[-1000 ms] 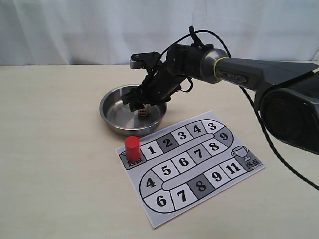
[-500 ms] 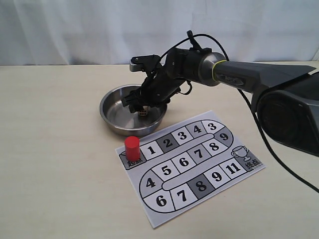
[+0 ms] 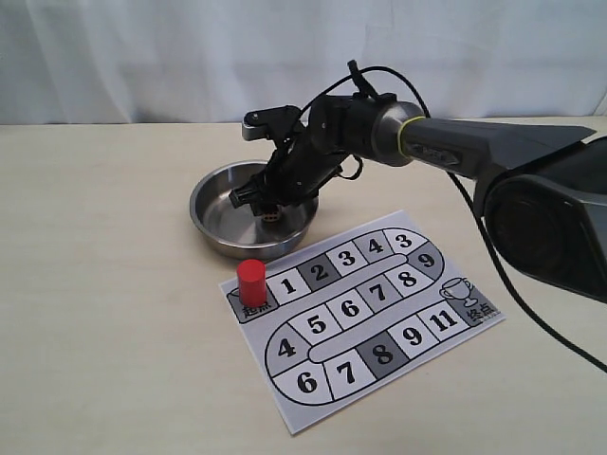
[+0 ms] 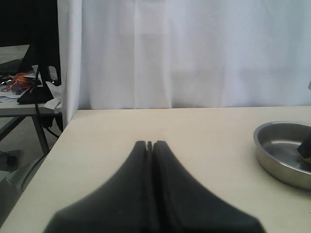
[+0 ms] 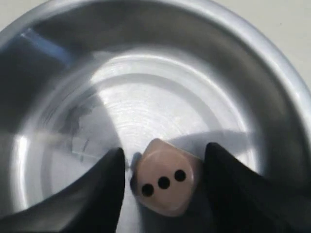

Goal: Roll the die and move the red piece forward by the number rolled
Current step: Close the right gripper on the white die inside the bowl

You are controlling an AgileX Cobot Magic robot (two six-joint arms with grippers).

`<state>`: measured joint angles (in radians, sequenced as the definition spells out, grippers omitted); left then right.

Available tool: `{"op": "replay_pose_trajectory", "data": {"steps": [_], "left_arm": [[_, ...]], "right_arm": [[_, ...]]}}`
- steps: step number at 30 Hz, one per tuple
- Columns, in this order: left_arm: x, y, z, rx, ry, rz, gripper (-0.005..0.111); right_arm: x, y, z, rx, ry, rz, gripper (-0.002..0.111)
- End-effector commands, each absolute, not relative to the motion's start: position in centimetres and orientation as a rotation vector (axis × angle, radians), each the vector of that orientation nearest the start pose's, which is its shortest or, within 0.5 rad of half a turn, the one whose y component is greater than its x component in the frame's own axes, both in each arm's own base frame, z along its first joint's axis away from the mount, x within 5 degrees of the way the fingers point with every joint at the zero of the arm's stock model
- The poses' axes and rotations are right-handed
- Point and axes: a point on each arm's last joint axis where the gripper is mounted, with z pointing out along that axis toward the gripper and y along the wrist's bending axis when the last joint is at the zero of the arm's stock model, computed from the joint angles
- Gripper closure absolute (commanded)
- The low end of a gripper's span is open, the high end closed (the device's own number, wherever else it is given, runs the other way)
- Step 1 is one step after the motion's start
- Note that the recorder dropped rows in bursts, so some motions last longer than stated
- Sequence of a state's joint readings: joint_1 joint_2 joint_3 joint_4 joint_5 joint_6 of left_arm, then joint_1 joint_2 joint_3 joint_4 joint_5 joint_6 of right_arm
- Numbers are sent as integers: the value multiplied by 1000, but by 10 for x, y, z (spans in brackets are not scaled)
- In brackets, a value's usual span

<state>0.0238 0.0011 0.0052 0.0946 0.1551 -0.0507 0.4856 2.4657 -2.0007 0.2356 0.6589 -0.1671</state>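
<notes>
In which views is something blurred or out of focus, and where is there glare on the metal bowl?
Right wrist view: strong glare on the floor of the steel bowl; the die is fairly sharp, the right gripper's fingers beside it soft-edged. Left wrist view: the left gripper is close and out of focus, the curtain evenly bright. Exterior view: soft, even light, only faint shadows.

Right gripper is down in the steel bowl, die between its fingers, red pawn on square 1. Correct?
No. The exterior view shows the small red cylinder pawn on the grey start square beside square 1. The right gripper is in the round steel bowl, pale wooden die between its fingers.
</notes>
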Motion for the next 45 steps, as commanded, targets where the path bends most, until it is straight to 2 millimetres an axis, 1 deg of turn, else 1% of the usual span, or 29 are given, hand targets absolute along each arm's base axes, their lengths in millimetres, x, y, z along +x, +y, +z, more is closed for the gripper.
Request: {"op": "replay_pose_trajectory", "data": {"steps": [1,8,17,26,29,33,38,40,45], "left_arm": [[56,3,200,2,1625,59,107],[56,3,200,2,1627,59,107],[56,3,200,2,1627,59,107],[56,3,200,2,1627,59,107],[56,3,200,2,1627,59,107],[56,3,200,2,1625,59,107],[56,3,200,2,1625,59,107],[56,3,200,2,1625,59,107],[56,3,200,2,1625,59,107]], "right_arm": [[465,264,123,-664,2512,356,61],[465,265,124,-635,2519,365,61],[461,267,122,-652,2545,367,61],[459,267,121,-631,2575,373,61],[459,267,121,-631,2577,373,66],[459,267,121,-631,2577,373,76],[460,267,127,-625,2562,382,96],[459,267,137,-625,2550,386,104],[453,264,173,-658,2521,386,104]]}}
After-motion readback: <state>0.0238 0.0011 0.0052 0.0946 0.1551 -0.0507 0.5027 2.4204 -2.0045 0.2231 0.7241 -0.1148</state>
